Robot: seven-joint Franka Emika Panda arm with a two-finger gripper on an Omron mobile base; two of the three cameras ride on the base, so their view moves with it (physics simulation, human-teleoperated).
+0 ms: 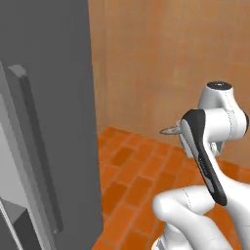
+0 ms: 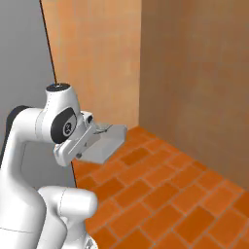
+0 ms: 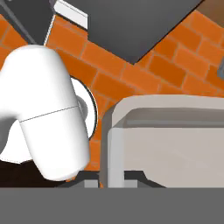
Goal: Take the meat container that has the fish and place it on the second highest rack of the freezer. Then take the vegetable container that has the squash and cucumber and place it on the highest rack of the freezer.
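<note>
Orange brick floor (image 2: 160, 199), tan tiled walls (image 2: 194, 73) meeting in a corner in the right base view. Far left in the left base view: grey freezer (image 1: 58, 97) side panel, its open door (image 1: 22, 161) cut off by the frame edge, long bar handle (image 1: 36, 146) on it. Freezer inside and racks mostly hidden from here.

Right of that, the white arm is folded up over the floor. The tool (image 3: 111, 180) is nearly closed, fingers clamped on the rim of a pale grey tray (image 2: 104, 143), holding it up above the floor, near the freezer side. In the hand view the tray (image 3: 175, 140) runs off the right edge, wall and rim visible, contents hard to make out. In the left base view a small pointed grey tip (image 1: 168, 131) pokes out past the wrist, probably the fish, rest hidden by the arm. A thin dark streak in the tray in the right base view, too small to tell.
</note>
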